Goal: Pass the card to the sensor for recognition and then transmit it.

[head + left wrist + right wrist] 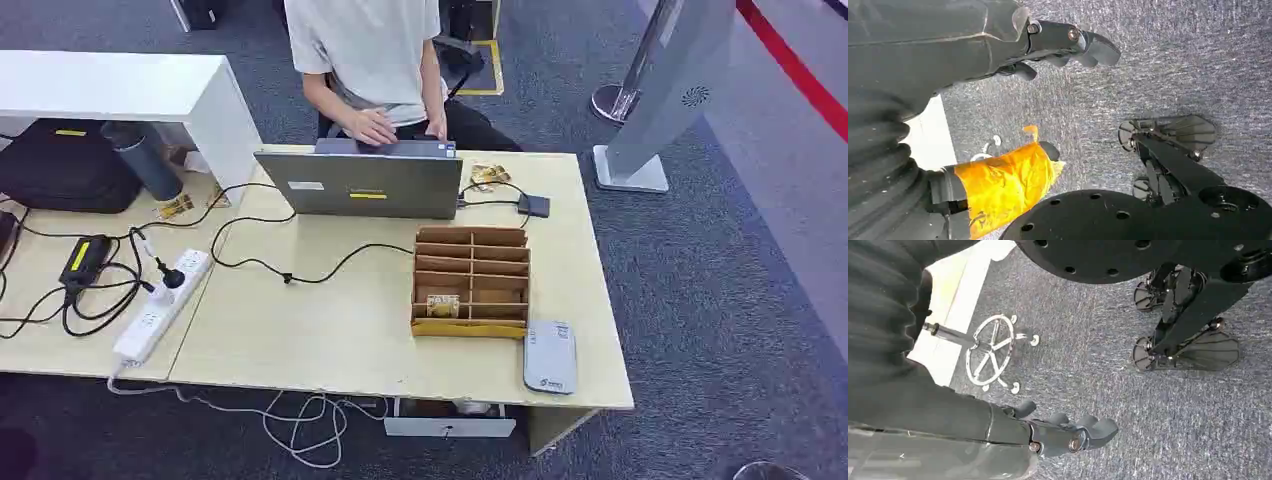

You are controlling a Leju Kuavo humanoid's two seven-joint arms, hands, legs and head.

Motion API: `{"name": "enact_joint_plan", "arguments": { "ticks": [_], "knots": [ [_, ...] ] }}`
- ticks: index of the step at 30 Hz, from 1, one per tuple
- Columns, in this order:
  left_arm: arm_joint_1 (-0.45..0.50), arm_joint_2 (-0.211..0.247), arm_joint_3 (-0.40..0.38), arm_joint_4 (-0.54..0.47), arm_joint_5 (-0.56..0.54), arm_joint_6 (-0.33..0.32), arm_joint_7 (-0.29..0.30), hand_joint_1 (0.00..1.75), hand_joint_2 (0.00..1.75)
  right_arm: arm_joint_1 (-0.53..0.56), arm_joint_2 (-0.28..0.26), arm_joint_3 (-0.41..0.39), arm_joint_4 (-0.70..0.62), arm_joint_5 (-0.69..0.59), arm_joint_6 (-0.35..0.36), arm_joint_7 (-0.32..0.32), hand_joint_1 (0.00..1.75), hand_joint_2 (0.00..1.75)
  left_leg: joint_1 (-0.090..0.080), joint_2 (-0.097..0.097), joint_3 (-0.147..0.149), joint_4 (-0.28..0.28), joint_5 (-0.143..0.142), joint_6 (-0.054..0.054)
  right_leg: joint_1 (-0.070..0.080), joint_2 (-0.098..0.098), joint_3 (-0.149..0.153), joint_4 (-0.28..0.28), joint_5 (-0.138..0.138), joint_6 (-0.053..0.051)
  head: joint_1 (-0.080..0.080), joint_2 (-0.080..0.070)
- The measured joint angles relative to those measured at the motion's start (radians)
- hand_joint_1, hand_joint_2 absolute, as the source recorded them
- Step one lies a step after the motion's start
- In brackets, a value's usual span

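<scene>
A small card (pixel 442 305) stands in a front slot of the brown cardboard divider box (pixel 468 327) on the light wooden table (pixel 300 330). A flat grey sensor (pixel 549 357) lies just right of the box, near the table's front edge. My left hand (pixel 998 45) hangs over grey carpet with its dark fingers (pixel 1088 45) spread away from the thumb (pixel 1008 185), which is wrapped in yellow tape; it holds nothing. My right hand (pixel 1048 432) also hangs above the carpet, fingers (pixel 1093 430) stretched out and empty.
A person (pixel 375 60) sits behind the table at a grey laptop (pixel 362 183). A small black device (pixel 533 205) lies right of the laptop. A white power strip (pixel 160 305) with cables and a black bag (pixel 65 165) are at left. A grey kiosk stand (pixel 660 90) rises at the right.
</scene>
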Motion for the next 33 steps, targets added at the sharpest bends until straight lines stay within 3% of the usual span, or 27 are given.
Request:
{"name": "enact_joint_plan", "arguments": {
  "ticks": [5,6,13,14,23,33],
  "knots": [
    [-0.01,-0.009,0.034,0.0,-0.038,0.0,0.019,0.0,1.75,-0.015,0.008,-0.065,0.006,0.138,-0.006,0.001,0.0,1.75,0.0,0.0,0.0,0.0,0.0,0.0,0.0,0.0,0.0,0.0,0.0,0.0,0.0,0.0],
    [-0.013,-0.01,0.045,0.0,-0.048,0.0,0.023,0.0,1.75,-0.019,0.012,-0.082,0.008,0.172,-0.008,0.003,0.0,0.0,0.0,0.0,0.0,0.0,0.0,0.0,0.0,0.0,0.0,0.0,0.0,0.0,0.0,0.0],
    [-0.036,-0.03,0.127,0.004,-0.107,0.004,0.053,0.0,1.75,-0.044,0.037,-0.197,0.03,0.376,-0.016,0.008,0.0,0.0,0.0,0.0,0.0,0.0,0.0,0.0,0.0,0.0,0.0,0.0,0.0,0.0,0.0,0.0],
    [-0.039,-0.032,0.139,0.005,-0.115,0.005,0.058,0.0,1.75,-0.048,0.041,-0.216,0.035,0.408,-0.018,0.009,0.0,1.75,0.0,0.0,0.0,0.0,0.0,0.0,0.0,0.0,0.0,0.0,0.0,0.0,0.0,0.0],
    [-0.071,-0.06,0.255,0.029,-0.195,0.009,0.098,0.0,1.75,-0.081,0.084,-0.368,0.068,0.676,-0.034,0.029,0.0,1.75,0.0,0.0,0.0,0.0,0.0,0.0,0.0,0.0,0.0,0.0,0.0,0.0,0.0,0.0],
    [-0.106,-0.092,0.392,0.066,-0.274,0.018,0.14,0.0,1.75,-0.111,0.137,-0.54,0.101,0.947,-0.124,0.061,0.0,1.75,0.0,0.0,0.0,0.0,0.0,0.0,0.0,0.0,0.0,0.0,0.0,0.0,0.0,0.0]
  ]
}}
